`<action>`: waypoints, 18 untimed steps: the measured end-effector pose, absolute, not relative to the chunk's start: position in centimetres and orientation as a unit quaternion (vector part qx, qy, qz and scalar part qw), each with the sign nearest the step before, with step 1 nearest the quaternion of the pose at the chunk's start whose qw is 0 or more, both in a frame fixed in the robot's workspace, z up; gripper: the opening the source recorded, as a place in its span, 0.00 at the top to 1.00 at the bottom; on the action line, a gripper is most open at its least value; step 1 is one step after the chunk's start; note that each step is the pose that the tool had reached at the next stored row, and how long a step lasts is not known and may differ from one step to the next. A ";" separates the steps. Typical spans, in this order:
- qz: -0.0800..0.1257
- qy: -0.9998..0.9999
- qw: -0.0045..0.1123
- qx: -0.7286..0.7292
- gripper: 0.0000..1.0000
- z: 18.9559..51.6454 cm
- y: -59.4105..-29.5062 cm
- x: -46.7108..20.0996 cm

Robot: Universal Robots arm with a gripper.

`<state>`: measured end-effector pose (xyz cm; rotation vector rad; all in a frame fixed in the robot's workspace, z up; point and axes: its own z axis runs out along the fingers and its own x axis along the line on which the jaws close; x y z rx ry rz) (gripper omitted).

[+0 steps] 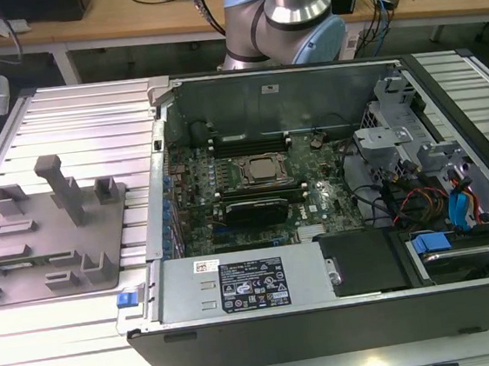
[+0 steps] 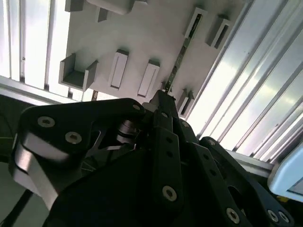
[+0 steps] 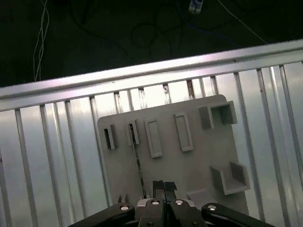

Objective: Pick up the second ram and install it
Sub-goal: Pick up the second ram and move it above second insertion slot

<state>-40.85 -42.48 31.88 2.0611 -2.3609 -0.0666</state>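
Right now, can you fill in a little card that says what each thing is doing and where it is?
end effector: hangs over the grey plate, well above the second ram
second ram: a thin stick on its edge on the grey plate, one end in a small holder
touching the ram: no
grey plate: lies on the ribbed metal table, to the exterior view's left of the computer case
computer case: open, motherboard showing

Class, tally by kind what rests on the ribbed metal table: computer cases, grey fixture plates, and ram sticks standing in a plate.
Computer case: 1
Grey fixture plate: 1
Ram stick: 1
Total: 3
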 end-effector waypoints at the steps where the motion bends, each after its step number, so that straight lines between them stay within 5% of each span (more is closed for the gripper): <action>1: -0.021 -0.741 0.004 0.671 0.92 31.8 -42.5 -40.8; 18: -0.021 -0.714 0.005 0.700 0.92 29.1 -42.9 -40.8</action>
